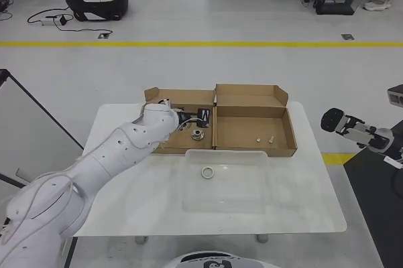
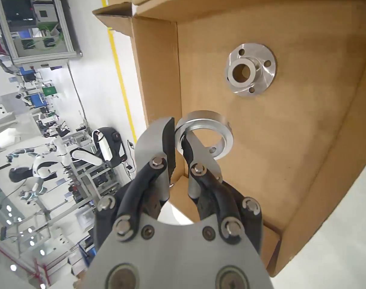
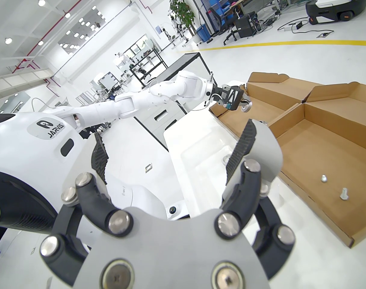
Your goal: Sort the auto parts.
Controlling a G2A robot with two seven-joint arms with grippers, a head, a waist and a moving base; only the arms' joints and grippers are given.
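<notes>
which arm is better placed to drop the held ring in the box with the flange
Left: the left tool holds the ring over that box, near the flange. The right tool is open, off beside the table.

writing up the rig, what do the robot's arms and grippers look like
The left arm is glossy white, in rounded segments, with thin cables at the wrist. The left gripper and right gripper match: silver plate with screws, black linkages, silver fingers with black ribbed pads.

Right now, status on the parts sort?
Left gripper shut on metal ring, over cardboard box. Flanged hub on that box's floor, apart from ring. Right gripper open, beyond the table edge.
</notes>
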